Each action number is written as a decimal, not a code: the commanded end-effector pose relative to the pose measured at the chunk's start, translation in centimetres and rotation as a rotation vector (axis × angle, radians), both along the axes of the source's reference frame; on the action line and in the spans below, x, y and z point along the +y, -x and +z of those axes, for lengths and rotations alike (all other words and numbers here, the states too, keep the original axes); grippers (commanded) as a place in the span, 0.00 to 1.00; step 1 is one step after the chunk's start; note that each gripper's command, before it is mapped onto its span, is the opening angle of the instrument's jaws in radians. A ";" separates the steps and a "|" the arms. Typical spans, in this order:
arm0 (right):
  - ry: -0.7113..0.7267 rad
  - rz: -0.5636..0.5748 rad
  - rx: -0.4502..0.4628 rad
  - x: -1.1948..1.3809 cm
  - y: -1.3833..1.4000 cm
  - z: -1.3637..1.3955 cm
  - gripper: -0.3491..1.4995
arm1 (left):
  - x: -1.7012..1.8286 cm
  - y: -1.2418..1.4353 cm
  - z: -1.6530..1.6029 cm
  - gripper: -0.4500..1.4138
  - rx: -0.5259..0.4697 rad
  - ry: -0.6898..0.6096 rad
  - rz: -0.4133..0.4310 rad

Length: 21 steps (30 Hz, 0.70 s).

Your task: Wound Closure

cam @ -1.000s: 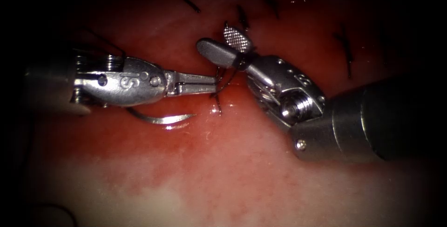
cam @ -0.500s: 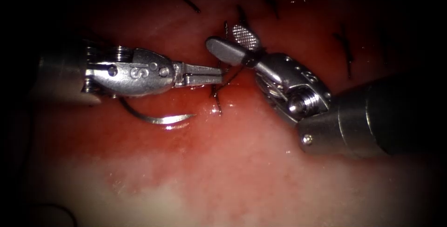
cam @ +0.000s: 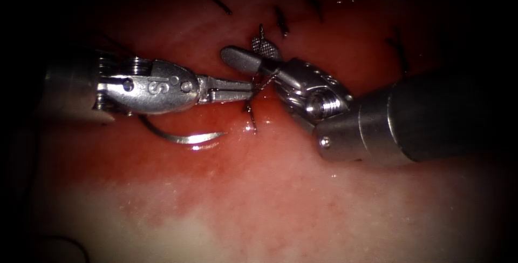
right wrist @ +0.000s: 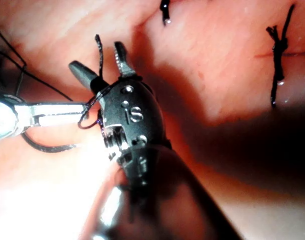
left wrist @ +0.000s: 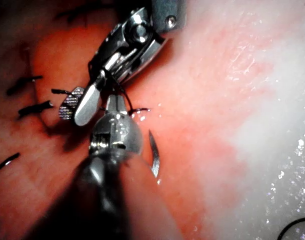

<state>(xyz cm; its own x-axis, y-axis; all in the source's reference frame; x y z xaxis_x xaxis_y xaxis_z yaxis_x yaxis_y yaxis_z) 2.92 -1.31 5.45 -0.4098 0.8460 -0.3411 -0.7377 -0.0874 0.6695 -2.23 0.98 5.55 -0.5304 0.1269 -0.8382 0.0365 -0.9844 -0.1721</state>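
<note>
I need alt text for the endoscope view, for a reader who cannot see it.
The left tool, jaws shut on thread, meets the open right tool above the tissue. The needle lies free on the tissue below the left tool, held by neither. Cut ends of thread stand in a row behind.

Needle (cam: pixel 186 136) blunt end hidden beneath left tool (cam: pixel 245 87), both shafts cut off at frame edges, thread (cam: pixel 264 82) grip point indiscernible
</note>
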 end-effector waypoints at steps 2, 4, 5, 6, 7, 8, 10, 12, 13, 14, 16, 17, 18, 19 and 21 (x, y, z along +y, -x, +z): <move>0.011 -0.024 -0.028 -0.14 -0.02 0.06 0.00 | -0.08 0.03 0.05 0.00 0.002 -0.005 0.007; 0.106 -0.045 -0.031 -0.13 0.03 -0.02 0.00 | -0.06 -0.03 0.05 0.00 0.003 -0.007 0.015; 0.141 -0.056 -0.042 -0.11 0.08 -0.13 0.00 | -0.05 -0.10 0.06 0.00 0.002 -0.008 0.022; 0.157 -0.058 -0.047 -0.10 0.10 -0.18 0.00 | -0.04 -0.13 0.06 0.00 0.001 -0.008 0.024; 0.171 -0.054 -0.050 -0.09 0.11 -0.22 0.00 | -0.04 -0.16 0.07 0.00 0.002 -0.006 0.025; 0.190 -0.053 -0.054 -0.08 0.12 -0.28 0.00 | -0.03 -0.19 0.07 0.00 0.003 -0.004 0.025; 0.209 -0.043 -0.053 -0.05 0.12 -0.34 0.00 | -0.04 -0.24 0.09 0.00 0.007 0.000 0.026; 0.245 -0.046 -0.069 -0.04 0.10 -0.36 0.00 | -0.07 -0.27 0.14 0.00 0.009 0.009 0.033; 0.256 -0.044 -0.074 -0.05 0.09 -0.34 0.00 | -0.09 -0.27 0.15 0.00 0.012 0.012 0.034; 0.248 -0.048 -0.081 -0.07 0.09 -0.32 0.00 | -0.10 -0.27 0.16 0.00 0.012 0.012 0.035; 0.231 -0.064 -0.091 -0.12 0.09 -0.30 0.00 | -0.11 -0.26 0.16 0.00 0.013 0.008 0.031; 0.235 -0.063 -0.090 -0.14 0.09 -0.29 0.00 | -0.10 -0.26 0.17 0.00 0.014 0.003 0.028; 0.239 -0.063 -0.088 -0.16 0.08 -0.29 0.00 | -0.08 -0.27 0.17 0.00 0.016 0.002 0.028; 0.247 -0.065 -0.078 -0.17 0.08 -0.30 0.00 | -0.05 -0.27 0.17 0.00 0.020 -0.002 0.030; 0.252 -0.067 -0.070 -0.19 0.08 -0.31 0.00 | 0.08 -0.30 0.17 0.00 0.021 -0.007 0.024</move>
<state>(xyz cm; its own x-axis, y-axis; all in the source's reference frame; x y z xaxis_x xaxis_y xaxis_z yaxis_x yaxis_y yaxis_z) 2.78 -1.41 5.10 -0.3235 0.7527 -0.5734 -0.7822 0.1282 0.6097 -1.87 1.20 5.68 -0.5525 0.1220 -0.8245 0.0513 -0.9824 -0.1798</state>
